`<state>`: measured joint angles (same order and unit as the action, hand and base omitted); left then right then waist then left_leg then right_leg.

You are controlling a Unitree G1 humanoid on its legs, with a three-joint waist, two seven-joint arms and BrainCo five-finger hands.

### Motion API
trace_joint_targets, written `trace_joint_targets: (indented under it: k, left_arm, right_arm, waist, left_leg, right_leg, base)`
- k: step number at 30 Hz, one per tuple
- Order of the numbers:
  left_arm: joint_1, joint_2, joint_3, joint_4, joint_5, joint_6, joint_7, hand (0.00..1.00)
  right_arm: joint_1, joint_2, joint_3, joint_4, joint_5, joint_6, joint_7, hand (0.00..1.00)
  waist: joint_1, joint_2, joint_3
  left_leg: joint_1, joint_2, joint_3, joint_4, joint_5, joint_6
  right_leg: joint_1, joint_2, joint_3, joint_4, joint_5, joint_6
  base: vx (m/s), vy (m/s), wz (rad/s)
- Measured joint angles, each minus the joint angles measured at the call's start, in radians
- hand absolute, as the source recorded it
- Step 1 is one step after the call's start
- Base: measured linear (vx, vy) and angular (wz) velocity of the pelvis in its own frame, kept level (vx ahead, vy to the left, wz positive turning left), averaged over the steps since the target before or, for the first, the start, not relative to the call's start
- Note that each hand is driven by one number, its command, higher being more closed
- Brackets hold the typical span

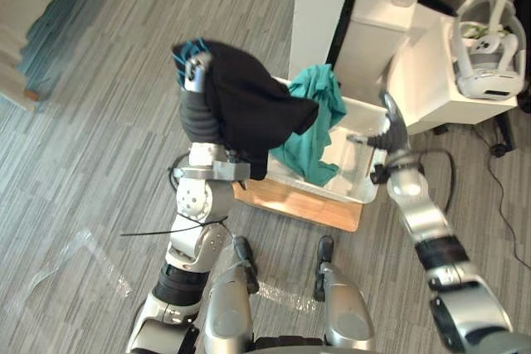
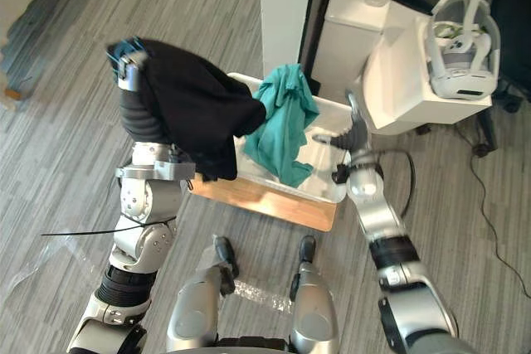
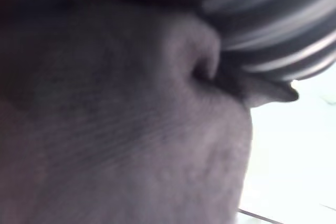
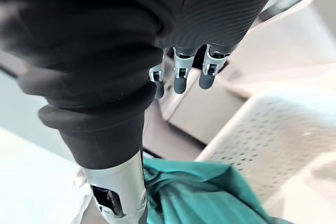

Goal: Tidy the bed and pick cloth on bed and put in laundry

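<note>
Left arm (image 1: pixel 192 205), right arm (image 1: pixel 419 209): silver-grey, jointed, rounded shells; black band (image 1: pixel 441 252) on right forearm. Left hand (image 1: pixel 196 76), right hand (image 1: pixel 392 126): dark ribbed covers (image 1: pixel 199 122) at wrists. Right fingers (image 4: pixel 180 77): silver, dark-tipped.

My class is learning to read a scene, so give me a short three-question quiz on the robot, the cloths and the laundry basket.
1. Multiple choice: what is draped over the left robot hand?
A) black cloth
B) a white towel
C) a pillow
2. True or false: the teal cloth lies flat on the floor, well away from the basket.
3. Fill in: the basket stands on a ____ board.

Key:
1. A
2. False; it drapes over the basket's rim.
3. wooden
</note>
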<state>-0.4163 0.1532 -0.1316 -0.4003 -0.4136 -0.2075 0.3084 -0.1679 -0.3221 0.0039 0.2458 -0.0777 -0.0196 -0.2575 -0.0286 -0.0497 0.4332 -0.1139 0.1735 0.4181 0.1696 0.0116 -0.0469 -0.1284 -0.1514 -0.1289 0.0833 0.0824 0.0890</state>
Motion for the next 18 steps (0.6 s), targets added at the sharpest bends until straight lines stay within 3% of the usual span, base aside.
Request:
trace_joint_targets:
  k: [1, 4, 7, 9, 13, 15, 18]
  left_arm:
    - [-0.040, 0.031, 0.018, 0.029, 0.015, 0.039, 0.029, 1.00]
    - [-0.168, 0.101, 0.030, 0.172, 0.041, 0.100, 0.092, 1.00]
    - [-0.237, 0.140, 0.029, 0.284, 0.092, 0.132, 0.125, 1.00]
    - [-0.354, 0.195, 0.025, 0.482, 0.178, 0.168, 0.180, 1.00]
    - [-0.496, 0.301, -0.015, 0.730, 0.341, 0.183, 0.253, 1.00]
    - [-0.572, 0.359, -0.085, 0.873, 0.407, 0.184, 0.282, 1.00]
    - [-0.597, 0.380, -0.133, 0.986, 0.428, 0.226, 0.252, 1.00]
  right_arm:
    - [0.081, 0.011, -0.010, 0.000, 0.011, 0.000, 0.002, 0.00]
    - [0.187, 0.022, -0.029, 0.024, 0.021, 0.000, 0.028, 0.00]
    - [0.222, 0.025, -0.025, 0.077, 0.042, -0.005, 0.049, 0.00]
    - [0.258, 0.043, -0.024, 0.156, 0.078, -0.018, 0.068, 0.00]
    - [0.301, 0.062, 0.000, 0.222, 0.130, -0.051, 0.099, 0.00]
    - [0.320, 0.087, 0.012, 0.254, 0.148, -0.081, 0.111, 0.00]
    - [0.322, 0.107, 0.042, 0.269, 0.170, -0.133, 0.113, 0.00]
  waist:
    - [-0.017, -0.012, -0.019]
    - [-0.048, -0.028, -0.032]
    - [-0.068, -0.036, -0.037]
    - [-0.098, -0.039, -0.038]
    - [-0.134, -0.055, -0.033]
    - [-0.158, -0.079, -0.021]
    - [-0.186, -0.097, -0.013]
  left_leg:
    - [0.007, 0.000, 0.007, -0.008, 0.000, 0.000]
    - [0.023, 0.001, 0.032, -0.014, -0.004, -0.005]
    - [0.037, 0.002, 0.057, -0.017, -0.013, -0.012]
    - [0.042, 0.005, 0.082, -0.023, -0.015, -0.009]
    - [0.028, 0.009, 0.114, -0.020, -0.018, -0.008]
    - [0.013, 0.024, 0.131, 0.016, -0.040, -0.012]
    - [-0.038, 0.056, 0.143, 0.095, -0.081, -0.009]
  right_leg:
    - [0.000, 0.001, 0.008, -0.001, 0.000, 0.001]
    - [0.000, 0.004, 0.039, -0.003, 0.004, 0.006]
    - [0.000, 0.009, 0.074, -0.019, 0.004, 0.016]
    - [-0.005, 0.013, 0.105, -0.034, 0.009, 0.025]
    - [-0.040, 0.017, 0.147, -0.037, 0.021, 0.045]
    - [-0.051, 0.025, 0.164, -0.037, 0.029, 0.042]
    - [-0.084, 0.038, 0.184, -0.035, 0.040, 0.037]
  base:
    - [0.02, 0.009, -0.18]
    - [0.00, 0.030, -0.23]
    - [-0.02, 0.023, -0.33]
    - [-0.02, 0.011, -0.27]
    - [-0.01, 0.007, -0.27]
    - [0.01, 0.006, -0.18]
    - [0.00, 0.003, -0.20]
